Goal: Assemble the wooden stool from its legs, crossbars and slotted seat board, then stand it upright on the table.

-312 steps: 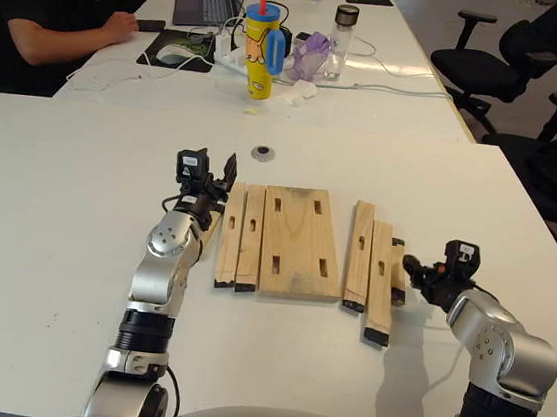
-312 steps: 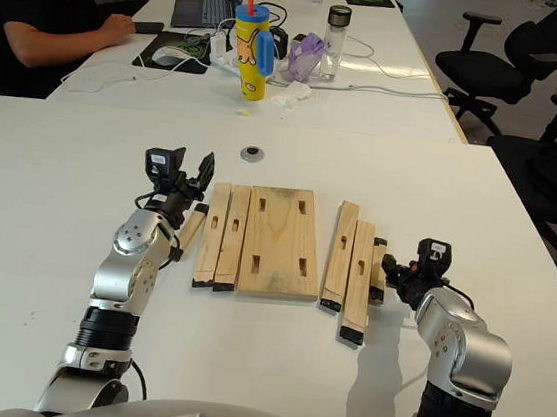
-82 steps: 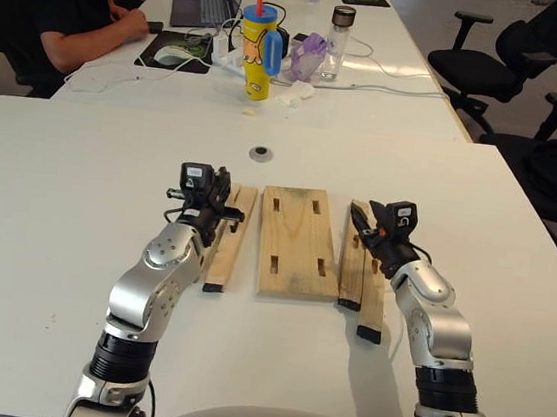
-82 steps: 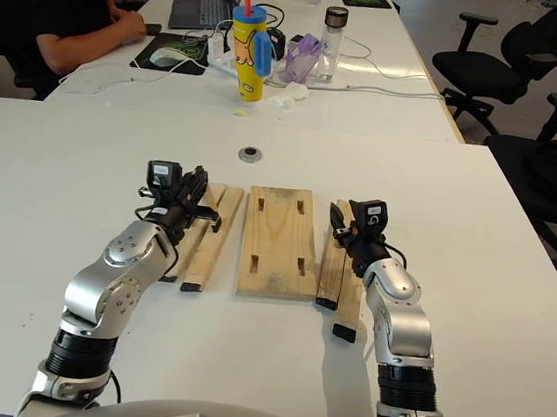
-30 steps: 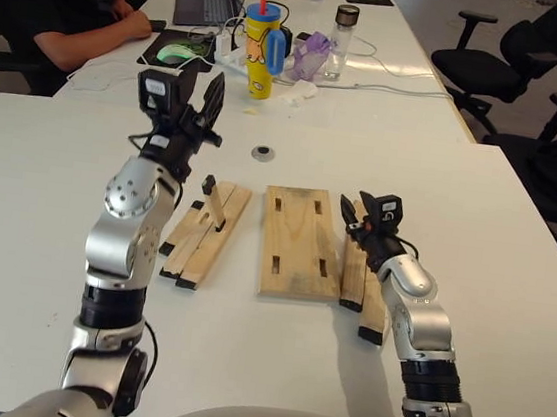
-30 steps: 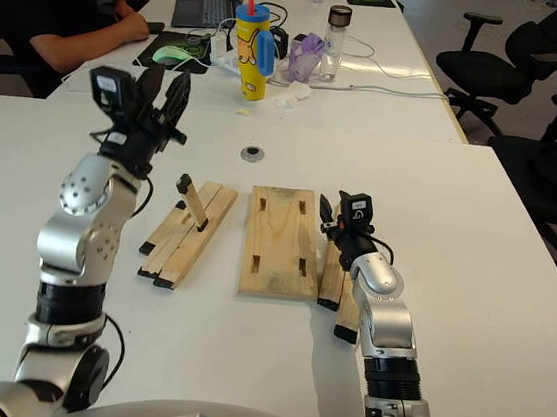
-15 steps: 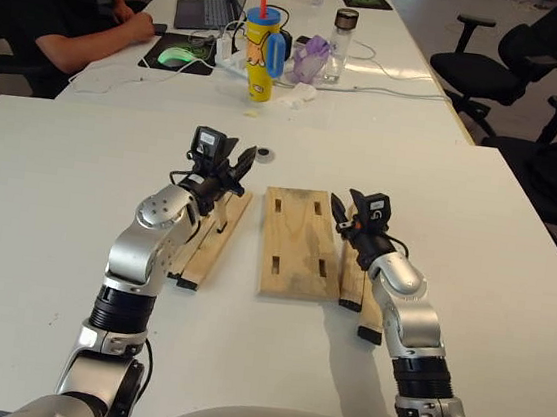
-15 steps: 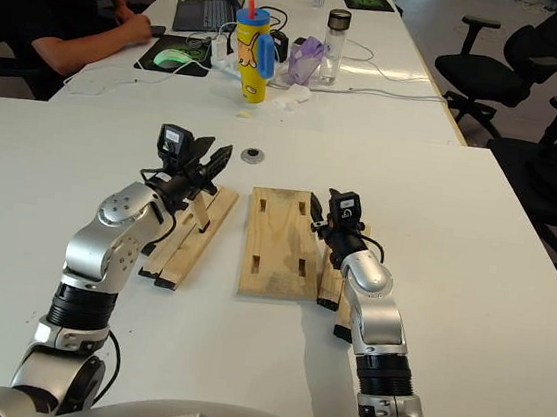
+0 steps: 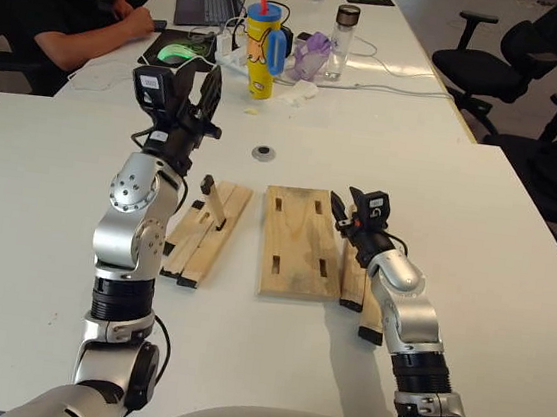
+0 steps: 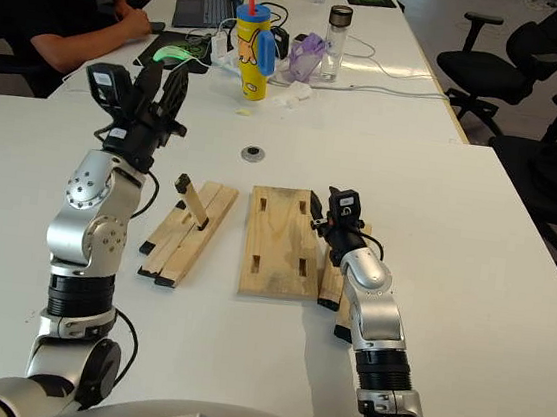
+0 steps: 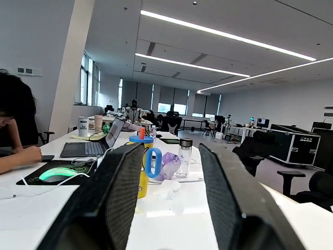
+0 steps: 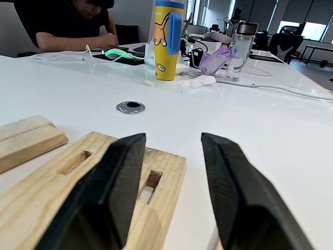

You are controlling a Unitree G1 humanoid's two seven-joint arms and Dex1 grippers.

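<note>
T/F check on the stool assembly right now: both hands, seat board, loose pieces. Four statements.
1. The left hand is held high above the table, open and empty. True.
2. The seat board stands upright with legs fitted. False: it lies flat on the table with its slots empty.
3. A short piece sticks up, tilted, from the boards lying left of the seat board. True.
4. The right hand is shut on a leg. False: it is open and empty, low by the seat board's right edge, above the pieces lying there.
</note>
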